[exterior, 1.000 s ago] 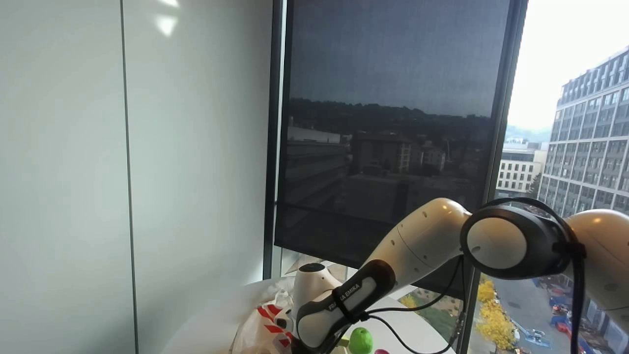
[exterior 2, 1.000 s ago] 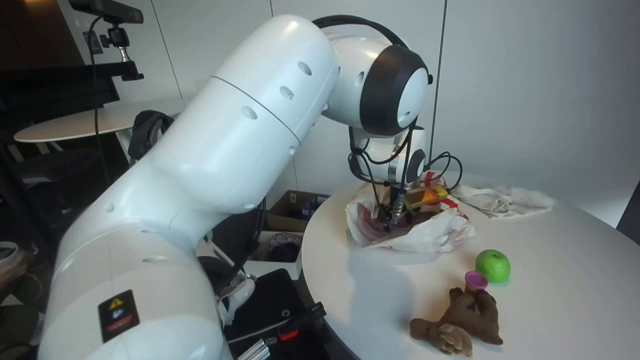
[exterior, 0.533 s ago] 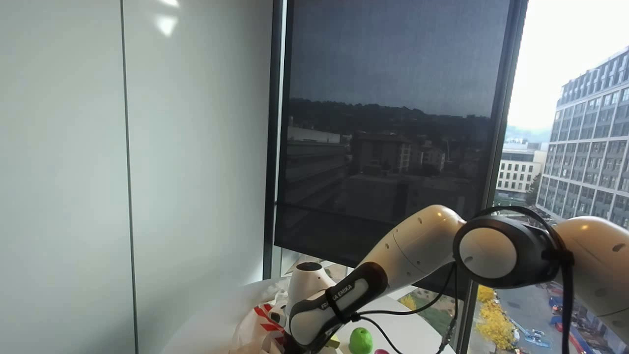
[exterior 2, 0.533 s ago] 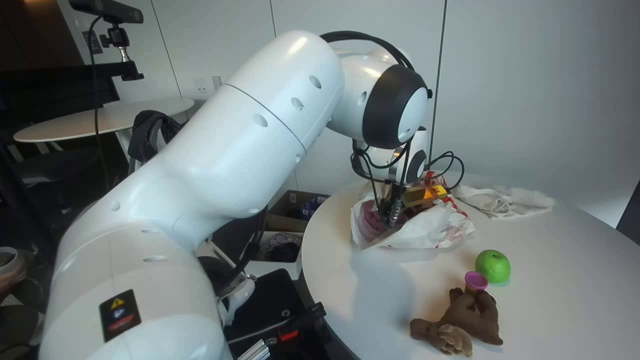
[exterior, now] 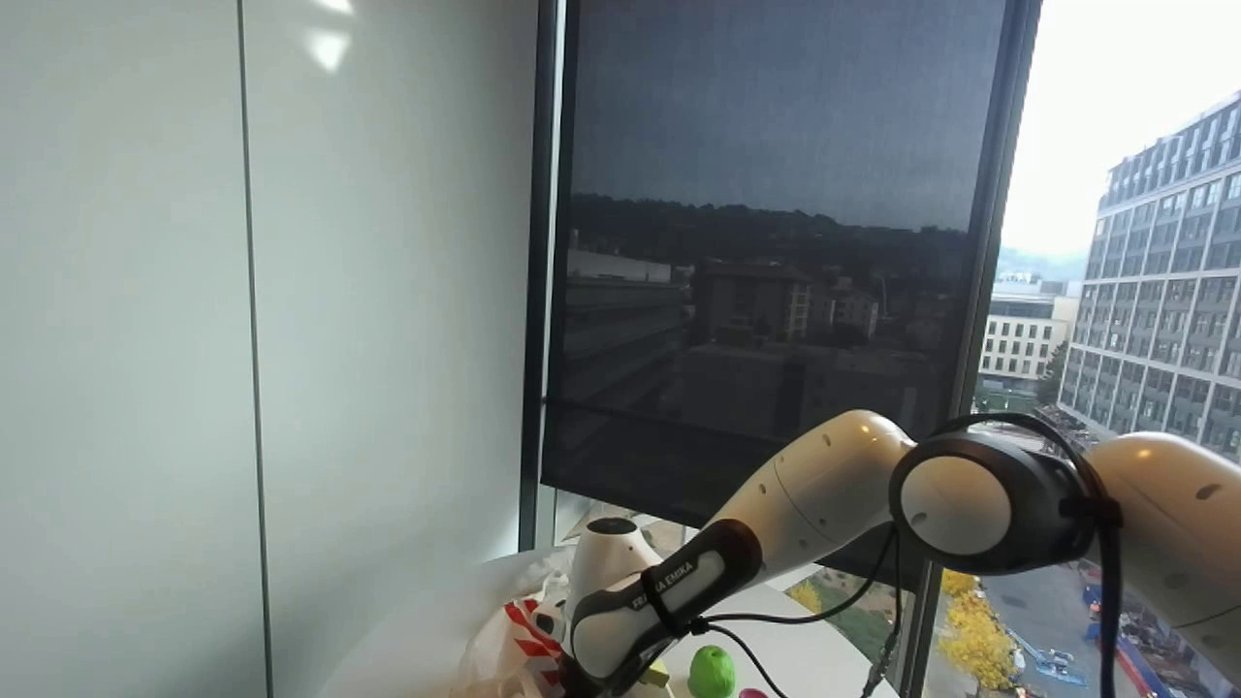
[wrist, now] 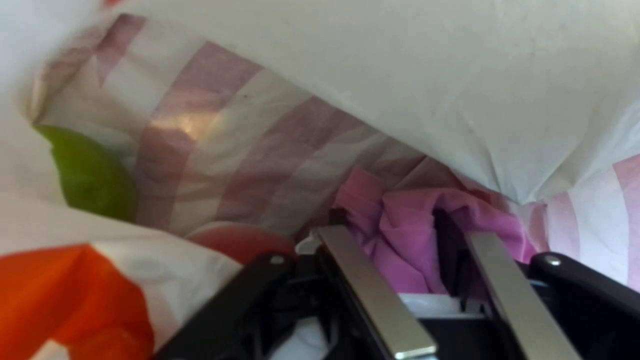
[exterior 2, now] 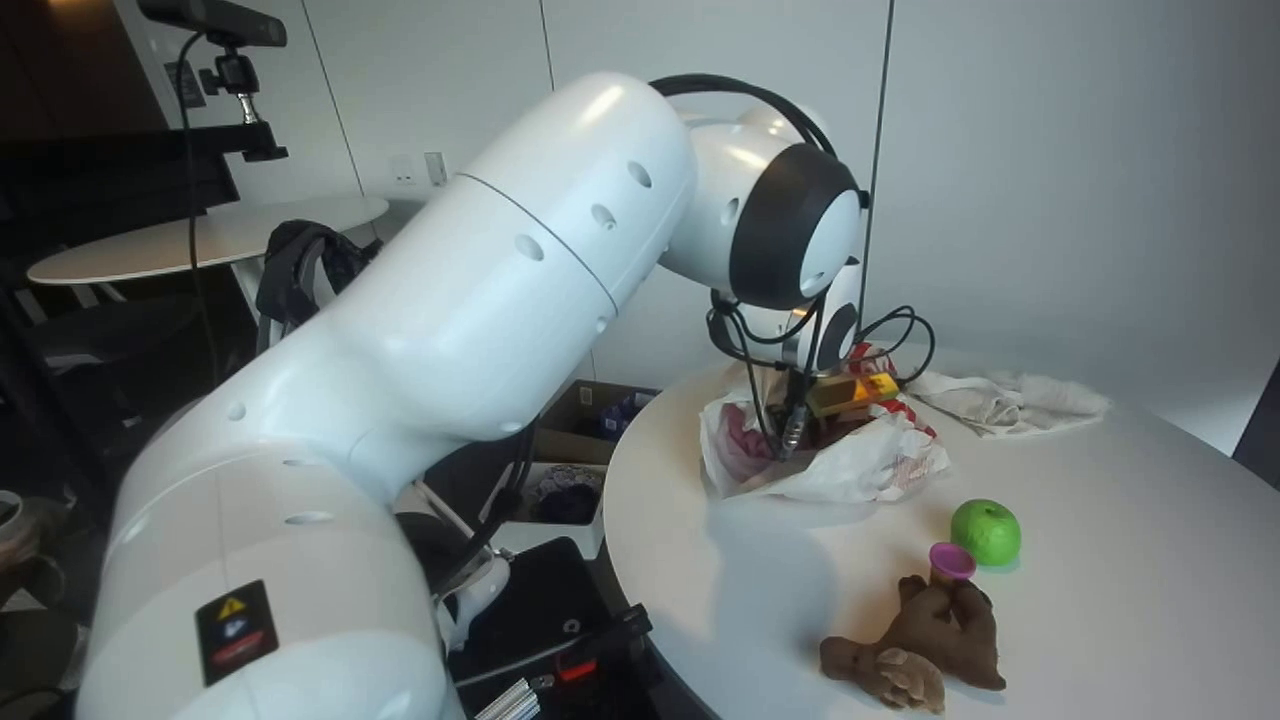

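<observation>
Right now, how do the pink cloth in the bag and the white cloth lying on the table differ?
Colour: the pink cloth is a strong pink; the white cloth is off-white.
Place: the pink cloth lies inside the striped bag; the white cloth lies outside it, on the table.
Tool: the pink cloth shows between the parted fingers of the tool; the white cloth is clear of them.
Both look soft and rumpled.
</observation>
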`<move>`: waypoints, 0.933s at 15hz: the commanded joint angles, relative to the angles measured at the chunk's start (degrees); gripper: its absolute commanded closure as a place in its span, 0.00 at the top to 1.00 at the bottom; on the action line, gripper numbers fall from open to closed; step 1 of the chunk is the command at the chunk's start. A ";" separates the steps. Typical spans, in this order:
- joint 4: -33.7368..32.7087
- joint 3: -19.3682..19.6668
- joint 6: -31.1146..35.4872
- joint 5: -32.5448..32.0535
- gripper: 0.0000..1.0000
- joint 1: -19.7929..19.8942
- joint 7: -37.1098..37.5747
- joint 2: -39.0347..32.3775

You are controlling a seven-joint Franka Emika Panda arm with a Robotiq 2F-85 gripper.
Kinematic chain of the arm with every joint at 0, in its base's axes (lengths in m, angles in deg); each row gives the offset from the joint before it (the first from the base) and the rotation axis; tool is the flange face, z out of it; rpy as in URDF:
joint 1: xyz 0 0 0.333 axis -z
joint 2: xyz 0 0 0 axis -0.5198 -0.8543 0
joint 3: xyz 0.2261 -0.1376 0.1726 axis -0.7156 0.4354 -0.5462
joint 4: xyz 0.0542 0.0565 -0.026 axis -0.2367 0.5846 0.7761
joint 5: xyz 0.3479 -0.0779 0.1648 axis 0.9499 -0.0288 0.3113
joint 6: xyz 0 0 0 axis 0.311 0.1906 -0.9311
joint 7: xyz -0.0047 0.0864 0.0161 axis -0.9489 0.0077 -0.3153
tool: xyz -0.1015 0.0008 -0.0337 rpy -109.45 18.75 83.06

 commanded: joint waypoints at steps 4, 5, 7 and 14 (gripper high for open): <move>-0.29 0.59 -2.31 0.53 0.11 -0.12 2.12 1.25; -0.26 0.92 -3.49 0.54 0.15 -0.24 2.93 1.52; -0.27 1.48 -6.62 0.49 0.16 -0.53 4.73 2.34; 0.76 2.73 -13.41 -1.84 0.16 -1.73 7.66 7.81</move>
